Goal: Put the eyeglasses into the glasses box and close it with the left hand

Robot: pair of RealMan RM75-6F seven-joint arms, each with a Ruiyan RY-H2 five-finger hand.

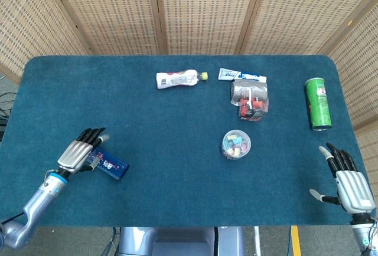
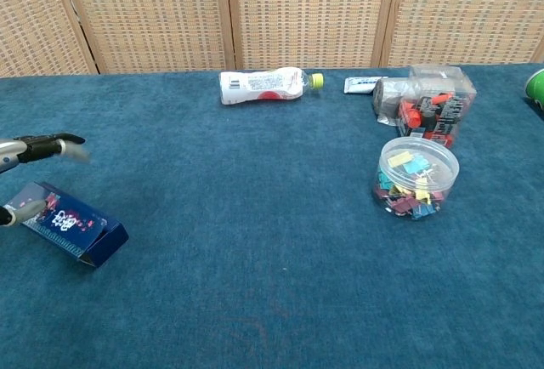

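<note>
1. A table covered in dark blue-green carpet-like cloth (image 1: 147, 120) with rounded far corners carries everything.
2. A round clear plastic tub of coloured binder clips (image 1: 236, 144) stands near the middle and serves as the landmark.
3. Just beyond the tub lies a clear plastic pack holding red and grey parts (image 1: 250, 98).
4. Behind that pack lies a white and blue toothpaste tube (image 1: 241, 75).
5. Beyond the tub and to its left lies a white plastic bottle with a yellow-green cap (image 1: 180, 79), on its side.
6. Well to the tub's right lies a green cylindrical can (image 1: 318, 103).
7. Far to the tub's left, nearer the front edge, lies a dark blue oblong cardboard glasses box (image 1: 110, 164) with its lid down.
</note>
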